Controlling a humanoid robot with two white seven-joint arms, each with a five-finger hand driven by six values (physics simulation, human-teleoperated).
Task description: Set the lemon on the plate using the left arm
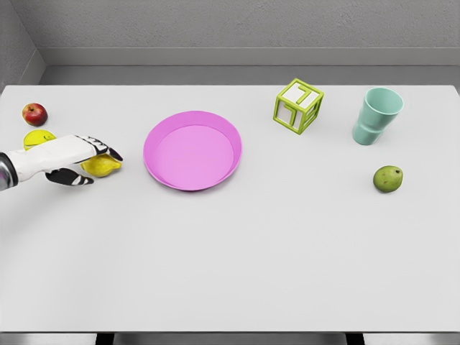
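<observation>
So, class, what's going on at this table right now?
The robot's left hand has reached in from the left and sits over a lemon on the white table, fingers around it, though a firm grip isn't clear. The pink plate just to its right holds nothing. Another yellow fruit and an apple lie behind the hand. The right arm is out of view.

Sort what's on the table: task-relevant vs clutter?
Relevant:
- small yellow lemon, under the left hand
- round pink plastic plate, nothing on it yet

Clutter:
- red apple
- second yellow fruit, behind the arm, partly hidden
- lime-green open-frame cube
- teal cup
- green pear-like fruit
</observation>
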